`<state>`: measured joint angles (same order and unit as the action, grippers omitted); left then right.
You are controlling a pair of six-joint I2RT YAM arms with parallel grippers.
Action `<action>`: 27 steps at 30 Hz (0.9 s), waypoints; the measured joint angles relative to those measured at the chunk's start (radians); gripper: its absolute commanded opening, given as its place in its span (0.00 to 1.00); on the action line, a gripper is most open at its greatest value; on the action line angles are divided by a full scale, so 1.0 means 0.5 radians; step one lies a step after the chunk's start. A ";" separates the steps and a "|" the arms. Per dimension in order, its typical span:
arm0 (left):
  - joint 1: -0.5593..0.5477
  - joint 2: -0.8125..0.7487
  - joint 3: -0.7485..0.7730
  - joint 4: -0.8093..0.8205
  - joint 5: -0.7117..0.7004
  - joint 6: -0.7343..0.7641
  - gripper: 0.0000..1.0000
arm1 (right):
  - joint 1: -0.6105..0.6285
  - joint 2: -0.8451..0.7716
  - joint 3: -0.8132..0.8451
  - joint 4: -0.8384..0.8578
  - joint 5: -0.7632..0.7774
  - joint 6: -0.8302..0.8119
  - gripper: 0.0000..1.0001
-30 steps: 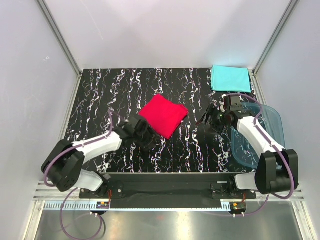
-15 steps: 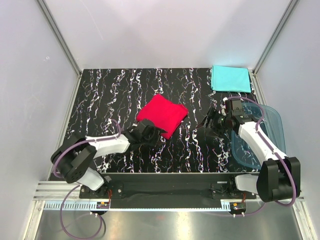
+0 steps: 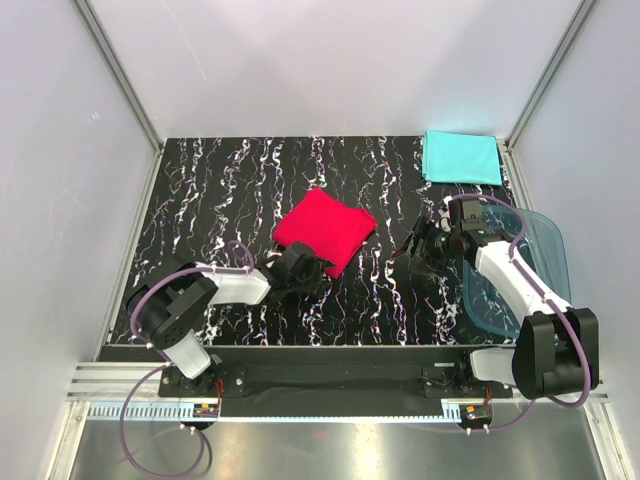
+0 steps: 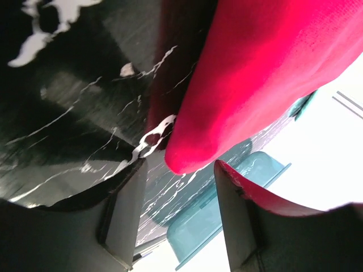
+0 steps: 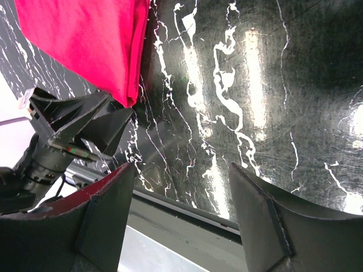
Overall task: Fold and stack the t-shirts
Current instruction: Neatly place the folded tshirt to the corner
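The left claw [image 3: 300, 268] is spread low on the bench [image 3: 200, 200], with the near corner of the folded red t-shirt [image 3: 325, 228] right at its fingertips. The right claw [image 3: 415, 245], also spread, hangs beside the blue tub [image 3: 545, 270]. The turquoise t-shirt [image 3: 460, 157] lies folded in the far right corner.

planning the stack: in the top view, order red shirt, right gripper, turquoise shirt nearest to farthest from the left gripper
From the left gripper:
1. red shirt, at its fingertips
2. right gripper, off to the right
3. turquoise shirt, far right corner
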<state>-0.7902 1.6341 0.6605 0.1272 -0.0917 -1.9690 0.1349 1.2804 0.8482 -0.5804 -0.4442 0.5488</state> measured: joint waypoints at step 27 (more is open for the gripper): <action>0.110 0.030 0.008 0.275 0.053 0.076 0.00 | 0.017 0.794 0.037 1.051 -0.521 0.546 0.83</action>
<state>-0.7353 1.6489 0.6643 0.2646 -0.0654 -1.9308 0.1432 1.6775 0.8665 -0.0547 -0.7048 0.8215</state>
